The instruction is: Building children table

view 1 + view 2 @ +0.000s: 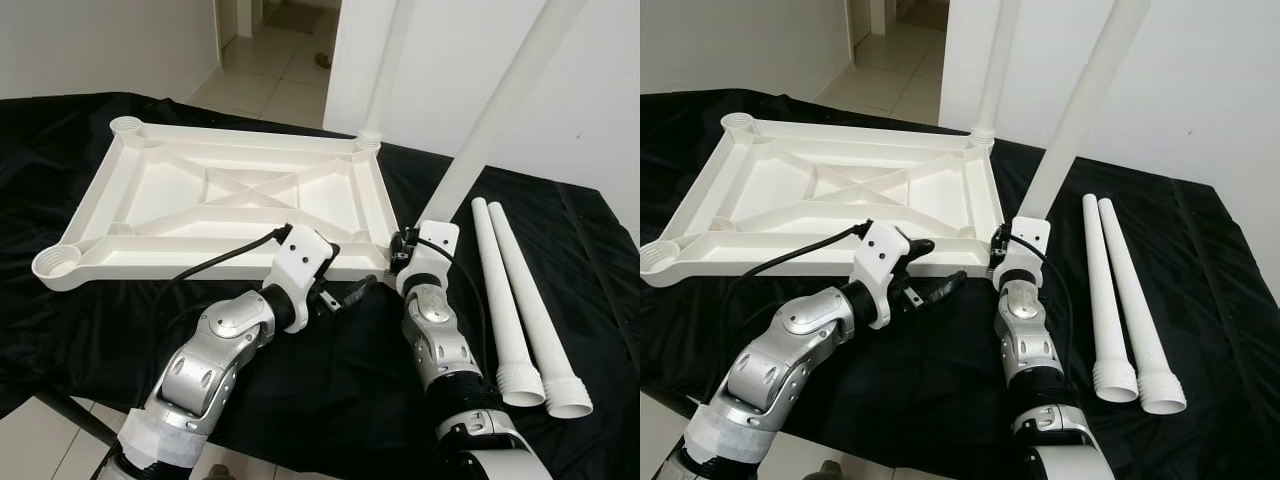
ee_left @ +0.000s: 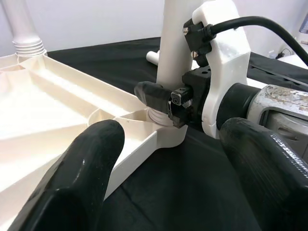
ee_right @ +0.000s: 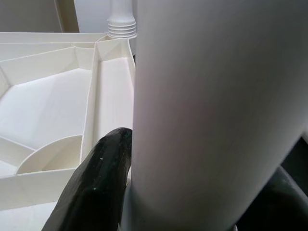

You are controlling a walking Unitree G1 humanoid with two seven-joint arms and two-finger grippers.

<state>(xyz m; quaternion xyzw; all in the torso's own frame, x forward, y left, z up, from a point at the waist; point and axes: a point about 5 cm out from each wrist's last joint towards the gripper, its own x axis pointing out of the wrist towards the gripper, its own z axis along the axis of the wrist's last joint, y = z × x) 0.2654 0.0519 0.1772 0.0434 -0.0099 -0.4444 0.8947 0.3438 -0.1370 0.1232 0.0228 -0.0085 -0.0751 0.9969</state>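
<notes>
The white table top (image 1: 240, 190) lies upside down on a black cloth. One white leg (image 1: 385, 70) stands in its far right corner socket. A second leg (image 1: 500, 110) stands tilted at the near right corner, and my right gripper (image 1: 400, 250) is shut on its base; the right wrist view has the leg (image 3: 211, 106) between the fingers (image 3: 96, 187). My left gripper (image 1: 345, 295) hovers open just before the top's front edge, pointing at that corner, nothing between its fingers (image 2: 72, 183). Two loose legs (image 1: 520, 300) lie to the right.
The sockets at the near left (image 1: 55, 263) and far left (image 1: 126, 125) corners stand open. The black cloth (image 1: 340, 390) covers the whole work surface, with tiled floor (image 1: 270, 75) and a doorway beyond. A white wall (image 1: 590, 90) rises behind the right side.
</notes>
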